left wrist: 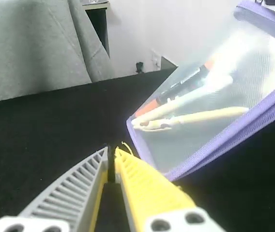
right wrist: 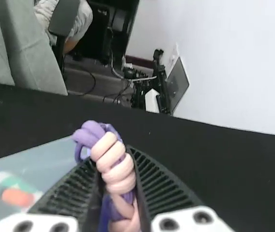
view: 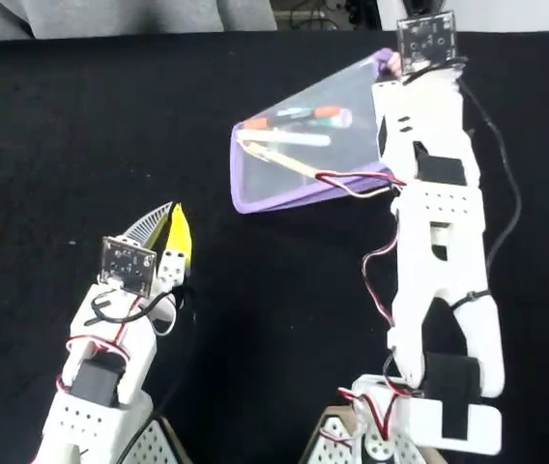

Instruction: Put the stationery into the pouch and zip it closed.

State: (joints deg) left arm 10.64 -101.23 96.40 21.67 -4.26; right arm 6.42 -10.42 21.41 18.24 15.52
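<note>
A clear pouch (view: pixel 294 164) with purple edging hangs tilted over the far middle of the black table, one corner raised. Several pens and markers (view: pixel 299 130) lie inside it, and they show through its wall (left wrist: pixel 190 104). My right gripper (view: pixel 390 66) is at the raised far corner, shut on the pouch's purple and pink looped cord (right wrist: pixel 106 150). My left gripper (view: pixel 173 211) sits near the table's front left, short of the pouch. Its grey and yellow fingers (left wrist: pixel 132 171) are pressed together with nothing between them. The pouch (left wrist: pixel 215 121) lies just ahead of that gripper.
The right arm's white body (view: pixel 439 242) stretches along the table's right side, and its red wire (view: pixel 352 184) crosses the pouch's near corner. Grey fabric (view: pixel 120 14) lies beyond the table's far edge. Open black tabletop (view: pixel 81 135) spreads at the left.
</note>
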